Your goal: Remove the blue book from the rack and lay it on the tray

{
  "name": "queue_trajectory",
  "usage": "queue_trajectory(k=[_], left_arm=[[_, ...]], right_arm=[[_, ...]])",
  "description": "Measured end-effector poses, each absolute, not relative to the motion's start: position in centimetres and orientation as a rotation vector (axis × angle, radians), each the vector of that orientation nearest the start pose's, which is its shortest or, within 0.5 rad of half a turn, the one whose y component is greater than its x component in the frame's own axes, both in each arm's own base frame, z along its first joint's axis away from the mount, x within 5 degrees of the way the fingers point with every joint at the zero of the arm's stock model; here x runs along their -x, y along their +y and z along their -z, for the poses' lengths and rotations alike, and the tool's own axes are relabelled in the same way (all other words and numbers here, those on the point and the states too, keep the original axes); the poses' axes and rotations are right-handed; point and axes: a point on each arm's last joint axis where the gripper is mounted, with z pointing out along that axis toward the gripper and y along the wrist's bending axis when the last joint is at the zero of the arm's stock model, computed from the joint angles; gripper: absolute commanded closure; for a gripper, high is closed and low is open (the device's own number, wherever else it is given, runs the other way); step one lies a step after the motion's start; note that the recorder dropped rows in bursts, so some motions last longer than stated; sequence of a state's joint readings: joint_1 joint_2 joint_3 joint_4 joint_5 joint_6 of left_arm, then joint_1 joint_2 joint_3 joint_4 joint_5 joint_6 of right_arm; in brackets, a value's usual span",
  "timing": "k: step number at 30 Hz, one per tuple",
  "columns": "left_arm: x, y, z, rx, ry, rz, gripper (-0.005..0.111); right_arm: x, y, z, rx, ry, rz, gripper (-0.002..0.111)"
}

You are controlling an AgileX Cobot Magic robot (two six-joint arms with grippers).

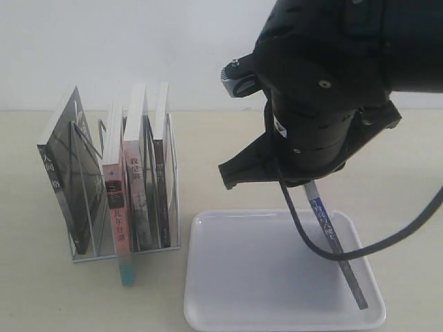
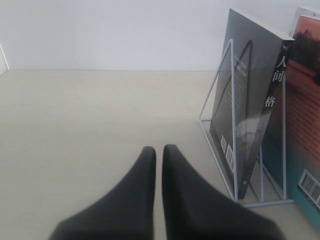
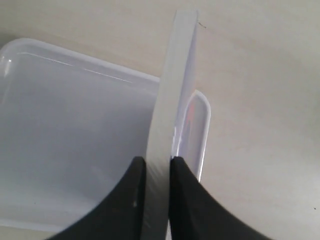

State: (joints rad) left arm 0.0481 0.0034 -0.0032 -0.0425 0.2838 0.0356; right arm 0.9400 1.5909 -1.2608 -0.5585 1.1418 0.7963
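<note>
My right gripper (image 3: 158, 161) is shut on the blue book (image 3: 172, 90), whose pale page edge runs away from the fingers. In the exterior view the blue book (image 1: 333, 238) hangs tilted from under the right arm, dark spine with white characters facing me. Its lower corner reaches the white tray (image 1: 256, 283) near the right rim; whether it touches I cannot tell. The tray (image 3: 75, 125) lies below the book. The white wire rack (image 1: 124, 254) stands at left. Beside the rack (image 2: 233, 125), my left gripper (image 2: 159, 150) hovers shut and empty over the table.
Several books stay in the rack: a black-grey one (image 1: 69, 180) at far left, a pink-red-spined one with teal bottom (image 1: 118, 221), and two more (image 1: 149, 187) to its right. The black-grey book (image 2: 250, 100) stands close to the left gripper. A black cable (image 1: 387, 242) loops above the tray.
</note>
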Motion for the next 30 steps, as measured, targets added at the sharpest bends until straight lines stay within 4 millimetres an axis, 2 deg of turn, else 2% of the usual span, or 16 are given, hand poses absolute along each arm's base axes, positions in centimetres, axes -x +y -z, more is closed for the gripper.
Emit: queue_trajectory(k=[7,12,17,19,23,24,26,29,30], left_arm=[[-5.5,0.2,-18.8,0.039,1.767,-0.021,0.103],[-5.5,0.2,-18.8,0.039,1.767,-0.021,0.103],[-5.5,0.2,-18.8,0.039,1.767,-0.021,0.103],[-5.5,0.2,-18.8,0.039,1.767,-0.021,0.103],[-5.5,0.2,-18.8,0.039,1.767,-0.021,0.103],[-5.5,0.2,-18.8,0.039,1.767,-0.021,0.103],[-5.5,0.2,-18.8,0.039,1.767,-0.021,0.103],[-5.5,0.2,-18.8,0.039,1.767,-0.021,0.103],[-5.5,0.2,-18.8,0.039,1.767,-0.021,0.103]], right_arm=[[-22.2,23.9,-28.0,0.473,2.578,0.159,0.068],[-21.9,24.4,-27.7,0.508,2.606,0.087,0.067],[-22.0,24.3,-27.8,0.523,2.597,0.104,0.068],[-21.8,23.9,-28.5,0.520,2.577,0.116,0.068],[-20.9,22.0,-31.5,0.490,2.516,0.115,0.068],[-20.6,21.5,-32.2,0.484,2.502,0.109,0.070],[-19.7,20.0,-34.4,0.455,2.465,0.079,0.082],[-18.6,18.4,-36.4,0.434,2.422,0.036,0.106],[-18.2,17.9,-37.0,0.429,2.406,0.022,0.108]])
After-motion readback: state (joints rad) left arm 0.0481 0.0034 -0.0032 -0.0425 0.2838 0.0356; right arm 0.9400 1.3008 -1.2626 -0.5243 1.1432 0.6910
